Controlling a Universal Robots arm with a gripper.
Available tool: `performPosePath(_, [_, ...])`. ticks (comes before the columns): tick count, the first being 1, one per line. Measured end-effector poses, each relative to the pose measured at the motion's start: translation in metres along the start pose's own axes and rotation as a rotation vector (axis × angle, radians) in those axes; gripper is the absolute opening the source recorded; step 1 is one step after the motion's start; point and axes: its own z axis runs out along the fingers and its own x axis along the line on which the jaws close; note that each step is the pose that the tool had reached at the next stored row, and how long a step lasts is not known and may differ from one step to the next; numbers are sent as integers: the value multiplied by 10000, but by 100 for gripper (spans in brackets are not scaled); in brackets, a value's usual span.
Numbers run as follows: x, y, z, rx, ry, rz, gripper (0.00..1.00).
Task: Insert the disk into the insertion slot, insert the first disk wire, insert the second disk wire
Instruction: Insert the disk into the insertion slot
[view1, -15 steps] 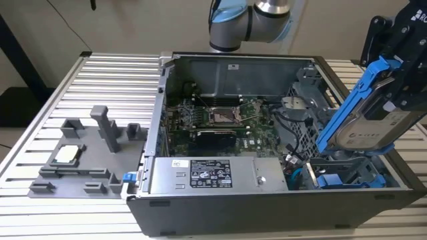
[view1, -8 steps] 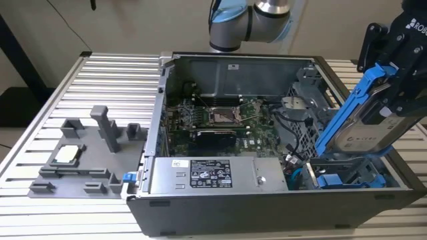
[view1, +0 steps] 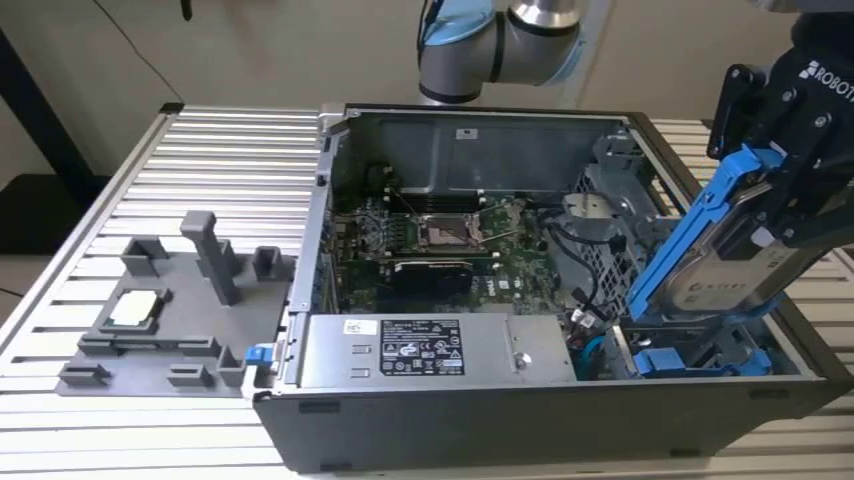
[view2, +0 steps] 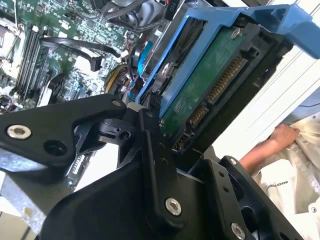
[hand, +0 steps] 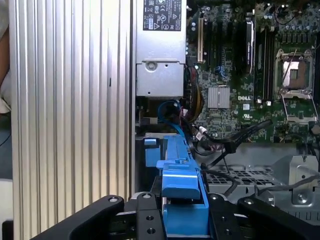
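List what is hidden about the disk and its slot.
Insertion slot: exterior view, hidden behind the tilted disk.
Disk's lower end: exterior view, blends with the other blue unit; entry unclear.
Disk connector: first wrist view, out of sight.
Gripper: exterior view, cut by right edge.

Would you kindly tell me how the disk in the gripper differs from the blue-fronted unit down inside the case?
The disk is held tilted in the gripper, raised above the case; the blue-fronted unit sits low inside the case. The disk shows its silver body and pale label; the blue-fronted unit shows little beyond its blue front. Both carry bright blue plastic.
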Motion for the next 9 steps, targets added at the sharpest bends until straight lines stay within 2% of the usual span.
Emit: performPosePath(9, [1, -21, 119, 0, 0, -78, 33])
